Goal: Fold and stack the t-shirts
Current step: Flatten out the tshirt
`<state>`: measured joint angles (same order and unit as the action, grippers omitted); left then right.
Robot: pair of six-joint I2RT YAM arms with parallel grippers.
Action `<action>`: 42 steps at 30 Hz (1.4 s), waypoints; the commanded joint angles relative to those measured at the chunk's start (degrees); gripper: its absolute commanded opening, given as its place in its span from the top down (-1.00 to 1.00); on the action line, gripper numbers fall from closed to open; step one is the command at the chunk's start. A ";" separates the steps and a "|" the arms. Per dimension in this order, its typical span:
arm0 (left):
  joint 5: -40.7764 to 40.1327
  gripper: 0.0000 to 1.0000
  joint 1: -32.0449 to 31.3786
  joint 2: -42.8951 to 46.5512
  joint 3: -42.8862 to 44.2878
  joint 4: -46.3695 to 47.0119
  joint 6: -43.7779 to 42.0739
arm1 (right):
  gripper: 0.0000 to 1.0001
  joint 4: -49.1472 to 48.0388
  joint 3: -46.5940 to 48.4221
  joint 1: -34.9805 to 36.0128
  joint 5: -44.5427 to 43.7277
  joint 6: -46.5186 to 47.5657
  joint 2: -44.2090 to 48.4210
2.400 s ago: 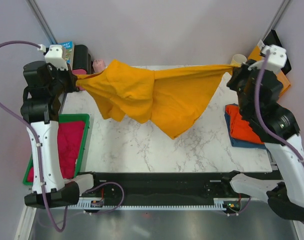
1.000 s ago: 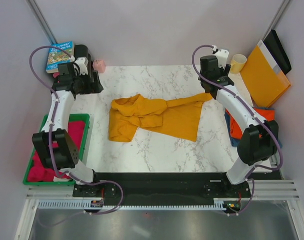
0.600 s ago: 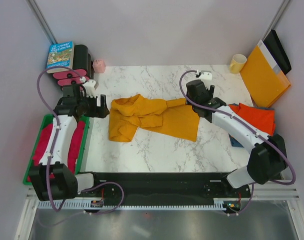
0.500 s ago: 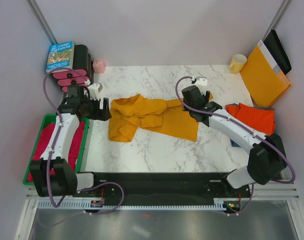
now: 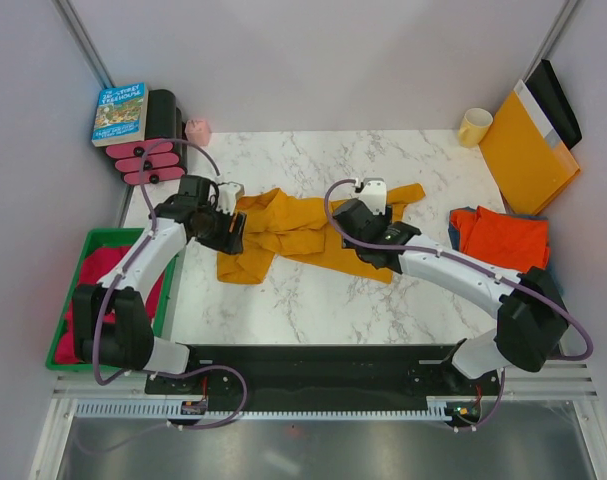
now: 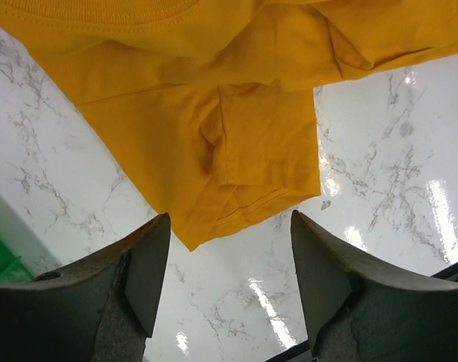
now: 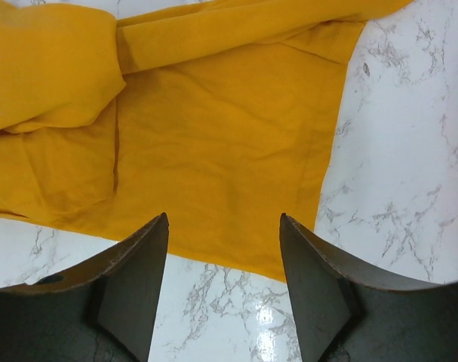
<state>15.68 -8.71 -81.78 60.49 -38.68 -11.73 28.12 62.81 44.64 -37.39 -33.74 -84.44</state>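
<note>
Envelope (image 5: 528, 150), mug (image 5: 474, 127) far right; left gripper (image 6: 229, 219), right gripper (image 7: 222, 216) agape, empty, above mustard shirt (image 5: 283, 225).

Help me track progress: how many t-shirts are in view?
3: the mustard-yellow t-shirt crumpled mid-table; the orange-red t-shirt at the right edge; a blue t-shirt beneath it, mostly hidden. The red cloth in the bin may be more.

White-black arms (image 5: 453, 268), purple cables (image 5: 326, 208)
</note>
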 commanded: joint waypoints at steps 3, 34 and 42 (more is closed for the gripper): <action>-7.67 -0.35 0.45 1.45 -5.03 -0.96 -3.92 | -0.35 1.68 -1.10 1.41 -3.13 -4.14 1.91; -9.62 0.70 2.03 -12.44 -5.38 -1.31 -1.89 | -0.35 3.35 -3.22 3.43 -5.86 -6.60 3.41; -6.55 0.96 3.52 -11.92 -5.38 -1.31 -3.04 | -0.43 5.28 -6.55 3.35 -5.41 -10.20 6.92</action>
<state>7.49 -5.98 -93.89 54.17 -40.56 -13.08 31.79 58.46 47.79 -41.89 -40.60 -81.25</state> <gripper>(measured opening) 0.025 0.702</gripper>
